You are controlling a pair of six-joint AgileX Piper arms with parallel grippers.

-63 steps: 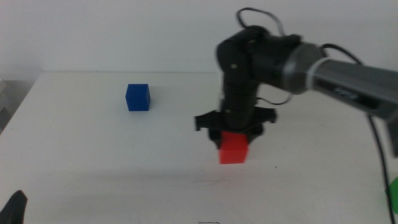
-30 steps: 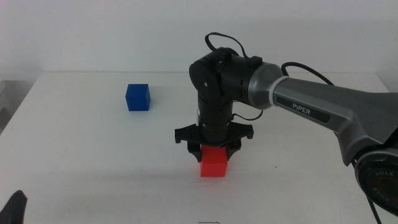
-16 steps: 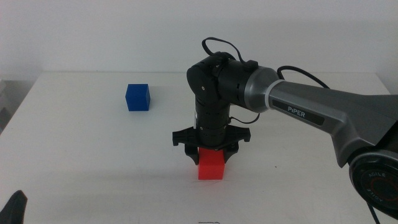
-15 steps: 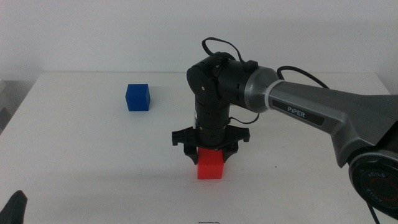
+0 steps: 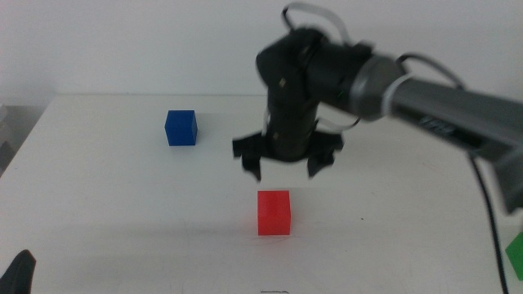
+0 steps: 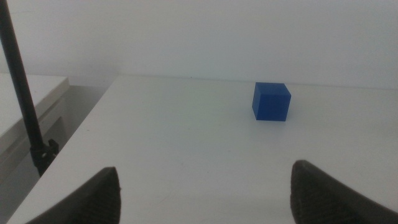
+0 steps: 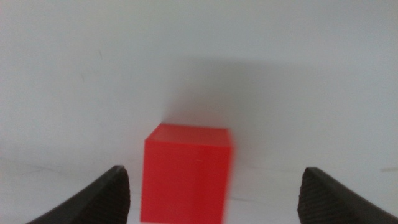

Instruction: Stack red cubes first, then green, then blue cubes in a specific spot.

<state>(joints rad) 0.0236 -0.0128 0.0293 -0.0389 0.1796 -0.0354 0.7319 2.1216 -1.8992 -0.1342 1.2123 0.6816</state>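
We find the red cube (image 5: 274,212) resting alone on the white counter (image 5: 114,204), at the near centre of the middle view, free of any contact. The right gripper (image 5: 284,167) hangs above it with its fingers (image 5: 252,167) spread wide and holding nothing; in the right wrist view the cube (image 7: 186,180) sits on the counter between the two dark tips, nearer the left one, clear of both.

The green cube is the next piece by our reading of the task. We see only a green sliver (image 5: 515,249) at the right edge of the middle view — roughly 4 o'clock from the right gripper and well apart from it. We cannot confirm its shape or how it sits. That bearing is the relation the coming move turns on: the green piece lies on the right arm's own side, so we judge that arm the nearer one.

The blue cube (image 5: 181,127) stands at about 10 o'clock from the red cube, well apart. The left wrist view shows it (image 6: 271,101) ahead of the left gripper (image 6: 202,193), whose fingers stand open and empty. That arm waits at the near left corner — only a dark tip shows there in the middle view.
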